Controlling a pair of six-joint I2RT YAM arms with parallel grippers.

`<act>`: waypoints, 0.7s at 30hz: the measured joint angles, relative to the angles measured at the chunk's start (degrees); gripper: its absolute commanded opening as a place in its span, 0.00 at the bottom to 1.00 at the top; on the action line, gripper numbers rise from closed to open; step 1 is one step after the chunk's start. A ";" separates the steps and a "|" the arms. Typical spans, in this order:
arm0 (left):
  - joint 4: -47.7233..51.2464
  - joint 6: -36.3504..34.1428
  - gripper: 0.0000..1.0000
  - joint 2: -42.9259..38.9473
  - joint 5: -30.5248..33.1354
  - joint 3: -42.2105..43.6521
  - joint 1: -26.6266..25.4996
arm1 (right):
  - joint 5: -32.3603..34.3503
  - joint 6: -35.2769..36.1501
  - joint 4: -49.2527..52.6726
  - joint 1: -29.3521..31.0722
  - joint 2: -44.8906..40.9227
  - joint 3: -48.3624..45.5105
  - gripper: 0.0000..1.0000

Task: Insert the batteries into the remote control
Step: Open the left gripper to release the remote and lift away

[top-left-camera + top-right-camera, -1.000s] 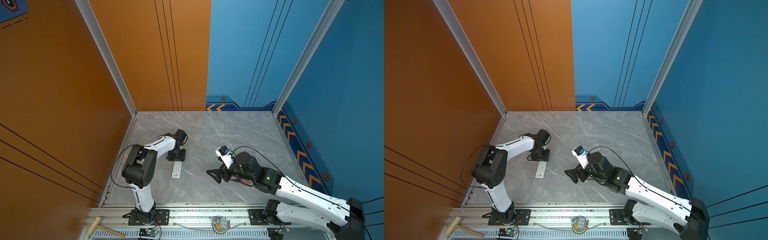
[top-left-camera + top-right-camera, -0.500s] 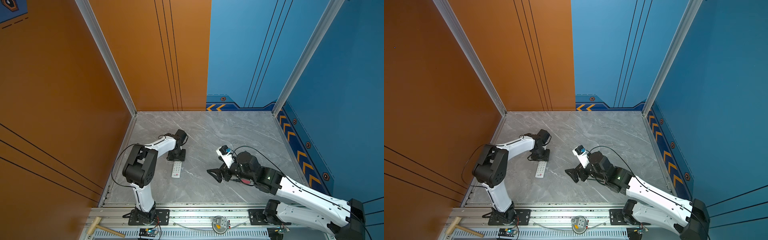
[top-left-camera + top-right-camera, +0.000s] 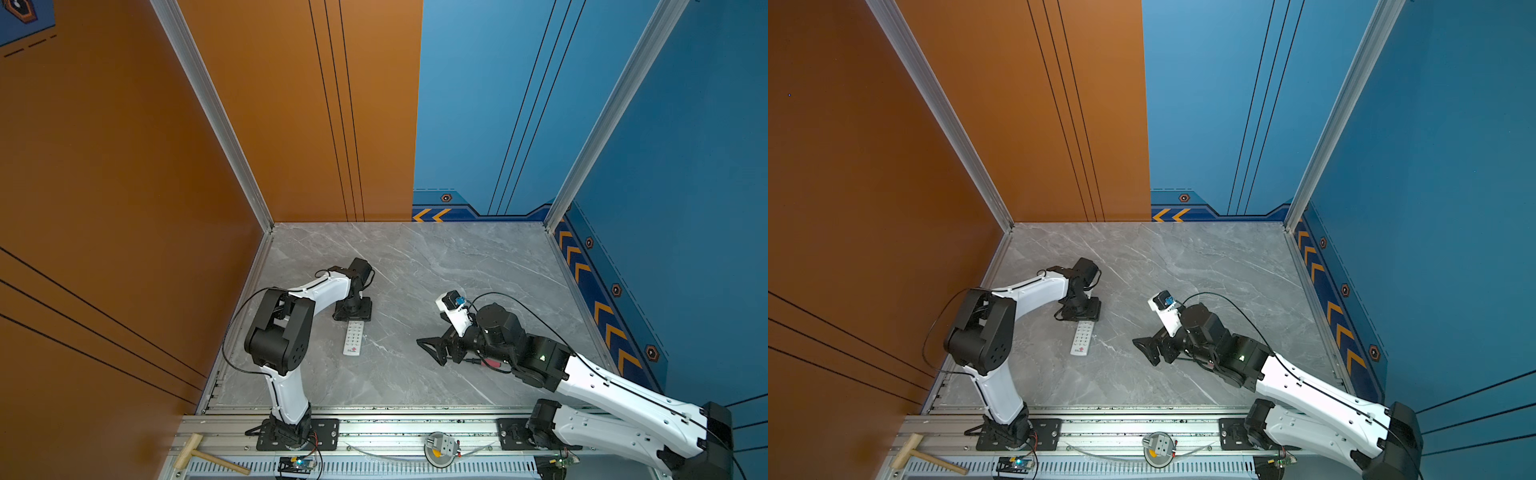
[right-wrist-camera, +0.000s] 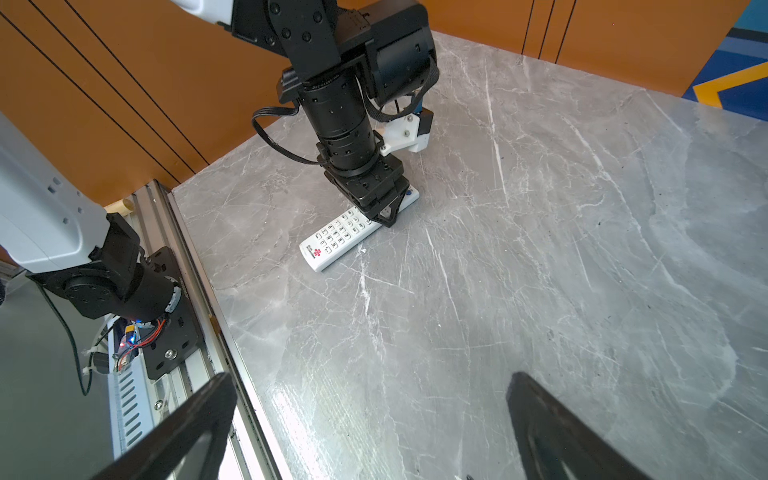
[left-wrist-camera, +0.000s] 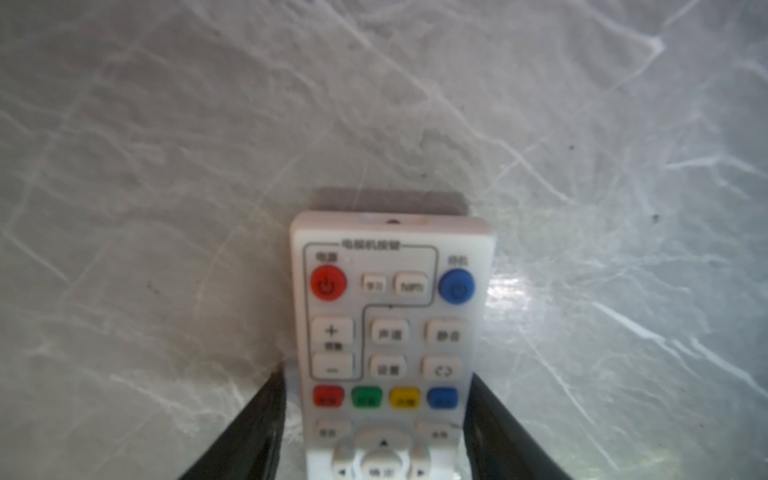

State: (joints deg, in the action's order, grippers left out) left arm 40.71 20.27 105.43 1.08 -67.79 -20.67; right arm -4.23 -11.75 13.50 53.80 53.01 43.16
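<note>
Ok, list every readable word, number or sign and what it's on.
"+": a white button on the remote control.
"−": the adjoining button.
Chinese labels on its buttons: 电源 (power), 声道 (audio channel), 静音 (mute), 设置 (settings); some others too blurred to read.
Red logo on the remote: lettering too small.
Yellow chevrons on the blue wall: no words.

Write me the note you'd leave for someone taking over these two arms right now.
Left gripper: open, jaws either side of the remote at its coloured-button end, a sliver of table showing beside one jaw; seemingly not gripping.
Right gripper: wide open, empty, raised over the middle of the table.
Remote: lying flat, buttons up, near the left arm.
Batteries: none in view anywhere.
Done: cannot tell, since the remote's back is hidden.
Left: find the batteries, turn the remote over, then check or load it.
</note>
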 measured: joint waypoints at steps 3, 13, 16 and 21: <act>-0.26 0.04 0.84 -0.44 0.00 0.00 0.35 | 0.44 -0.02 0.13 -0.20 -0.66 0.00 1.00; -0.70 0.28 0.98 -10.16 -0.20 2.40 0.37 | 4.15 -0.28 2.16 -2.29 -1.95 0.00 1.00; -0.68 0.28 0.98 -15.34 -0.04 4.87 0.33 | 5.35 -1.07 3.54 -5.81 -3.32 0.00 1.00; -1.31 -0.76 0.98 -25.35 1.97 9.49 0.28 | 7.80 -2.32 5.27 -13.97 -7.41 -0.35 1.00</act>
State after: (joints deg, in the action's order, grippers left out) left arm 39.40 19.51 80.07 3.05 -58.30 -20.38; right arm 3.57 -14.06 18.76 39.83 45.60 42.81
